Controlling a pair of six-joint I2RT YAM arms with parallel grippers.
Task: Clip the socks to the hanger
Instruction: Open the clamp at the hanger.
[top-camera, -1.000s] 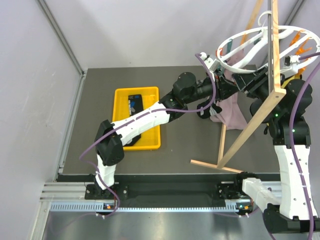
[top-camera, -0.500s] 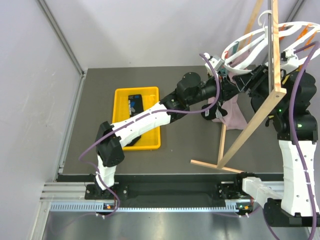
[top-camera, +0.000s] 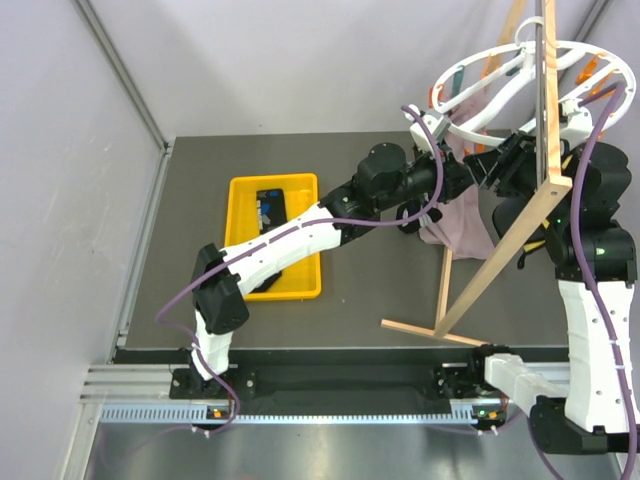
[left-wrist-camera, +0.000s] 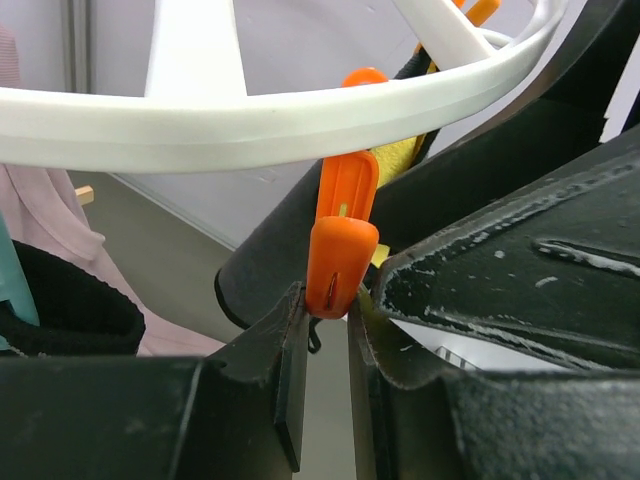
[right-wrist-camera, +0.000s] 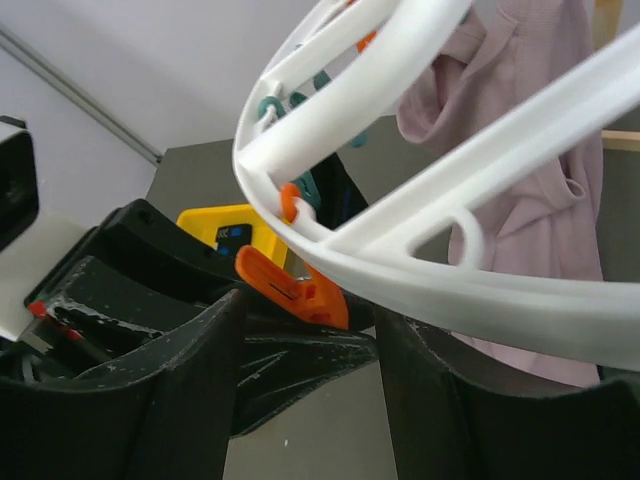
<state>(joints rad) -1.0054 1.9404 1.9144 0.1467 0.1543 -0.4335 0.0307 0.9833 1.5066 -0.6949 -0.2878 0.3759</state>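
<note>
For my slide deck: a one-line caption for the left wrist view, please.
Left gripper pinches the tip of an orange clip hanging under the hanger rim.

The left arm (top-camera: 290, 238) rises from its base at the near left, folds at the elbow and stretches its white forearm far across to the right with the wrist raised. The left gripper (left-wrist-camera: 325, 300) points roughly level with its jaws drawn close together, nipping the lower end of an orange clip (left-wrist-camera: 340, 250) at their tips. The right arm (top-camera: 590, 330) stands nearly upright from its base at the near right, bends at its black elbow and turns leftward, so the right gripper (right-wrist-camera: 310, 300) faces the left one from close by, its fingers spread well apart.
</note>
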